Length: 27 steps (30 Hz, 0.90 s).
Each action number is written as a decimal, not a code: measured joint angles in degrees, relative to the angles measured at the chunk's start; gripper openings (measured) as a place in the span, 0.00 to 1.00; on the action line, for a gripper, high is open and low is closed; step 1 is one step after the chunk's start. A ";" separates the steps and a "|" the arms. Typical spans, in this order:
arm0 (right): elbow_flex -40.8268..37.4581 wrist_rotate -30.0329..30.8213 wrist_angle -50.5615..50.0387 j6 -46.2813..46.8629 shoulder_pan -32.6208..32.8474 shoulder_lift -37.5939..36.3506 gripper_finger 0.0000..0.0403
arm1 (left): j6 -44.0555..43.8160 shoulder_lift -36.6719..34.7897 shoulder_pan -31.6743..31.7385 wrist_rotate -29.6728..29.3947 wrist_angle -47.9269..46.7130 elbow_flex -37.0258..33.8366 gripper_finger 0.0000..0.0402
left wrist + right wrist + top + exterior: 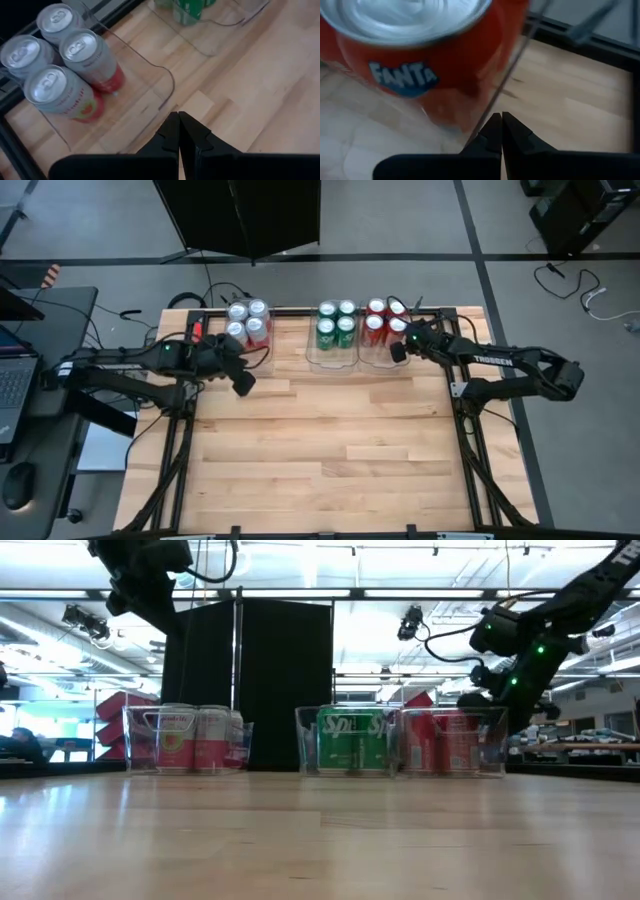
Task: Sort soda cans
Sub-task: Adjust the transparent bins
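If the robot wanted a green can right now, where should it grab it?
Probably from straight above, pincer closing across the round sides just under the silver top. The green cans stand upright, packed together inside a clear bin, so its walls and the neighbouring cans block a sideways approach.

Overhead, straight down on the whole counter. Level with the counter top, facing 3 clear bins (also seen overhead). Left wrist: steeply down, close over silver-white cans. Right wrist: pressed near a red can.
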 joint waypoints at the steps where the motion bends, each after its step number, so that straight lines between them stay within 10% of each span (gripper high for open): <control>1: -0.44 -0.76 1.96 -0.46 0.00 0.61 0.00 | 0.91 -0.27 0.62 0.06 -0.02 0.00 0.01; 27: 4.01 -10.95 27.23 -3.08 2.70 18.66 0.00 | 5.37 -0.61 3.81 0.18 0.19 0.00 0.01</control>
